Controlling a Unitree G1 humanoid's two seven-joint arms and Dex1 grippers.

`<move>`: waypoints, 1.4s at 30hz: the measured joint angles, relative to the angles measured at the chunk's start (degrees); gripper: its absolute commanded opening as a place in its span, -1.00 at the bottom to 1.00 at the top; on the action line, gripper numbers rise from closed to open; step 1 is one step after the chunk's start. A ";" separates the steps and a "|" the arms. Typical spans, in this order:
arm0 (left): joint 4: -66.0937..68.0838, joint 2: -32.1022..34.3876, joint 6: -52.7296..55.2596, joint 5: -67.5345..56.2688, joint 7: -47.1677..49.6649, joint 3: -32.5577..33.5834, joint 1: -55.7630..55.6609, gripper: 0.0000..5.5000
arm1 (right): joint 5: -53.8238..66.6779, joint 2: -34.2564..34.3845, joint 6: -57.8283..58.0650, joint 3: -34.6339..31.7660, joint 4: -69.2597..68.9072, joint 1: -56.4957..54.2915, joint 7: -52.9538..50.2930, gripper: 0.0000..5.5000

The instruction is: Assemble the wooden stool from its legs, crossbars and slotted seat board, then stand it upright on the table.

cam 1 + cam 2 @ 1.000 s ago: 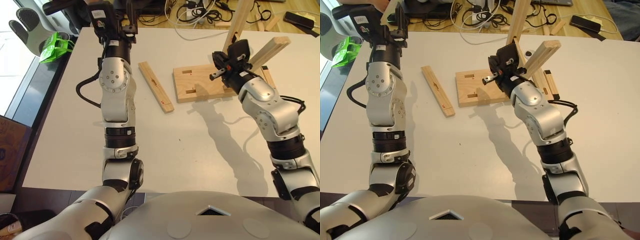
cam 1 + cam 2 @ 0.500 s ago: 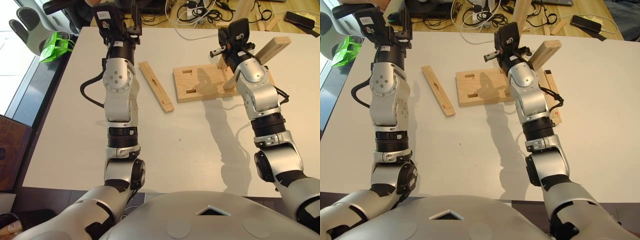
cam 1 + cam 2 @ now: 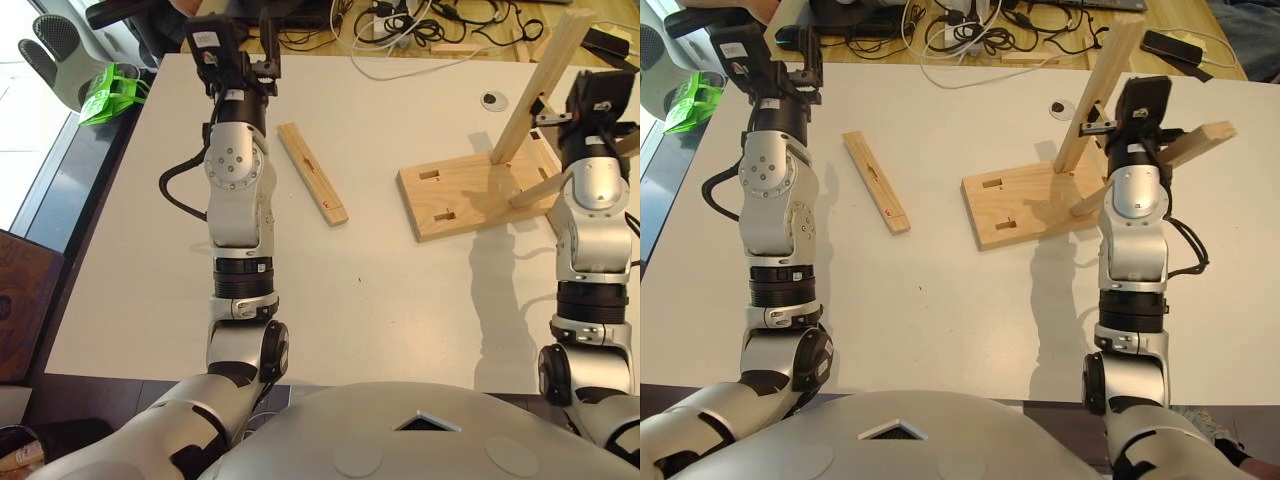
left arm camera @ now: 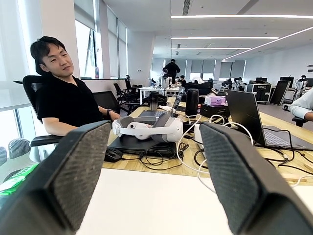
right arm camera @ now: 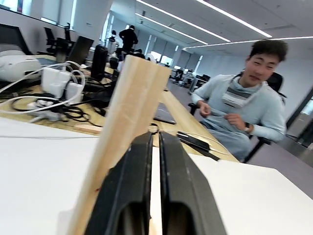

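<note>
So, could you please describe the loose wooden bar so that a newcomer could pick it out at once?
On the white table, look between the left arm and the slotted seat board. The loose wooden bar lies flat there, touching neither. Unlike the legs standing in the board, it is unattached, with a slot in its top face.

Seat board (image 3: 482, 190) bare pale wood; table (image 3: 400, 300) matt white, perhaps laminate.

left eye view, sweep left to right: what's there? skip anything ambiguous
green bag → left hand → loose slotted wooden bar → seat board → right hand. The legs standing on the board overlap it, so they are left out.
</note>
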 measured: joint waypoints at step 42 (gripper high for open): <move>-1.22 -0.96 0.95 0.04 -0.22 -0.58 0.13 0.22 | 15.94 4.09 11.85 5.10 -5.67 -14.36 36.59 -0.92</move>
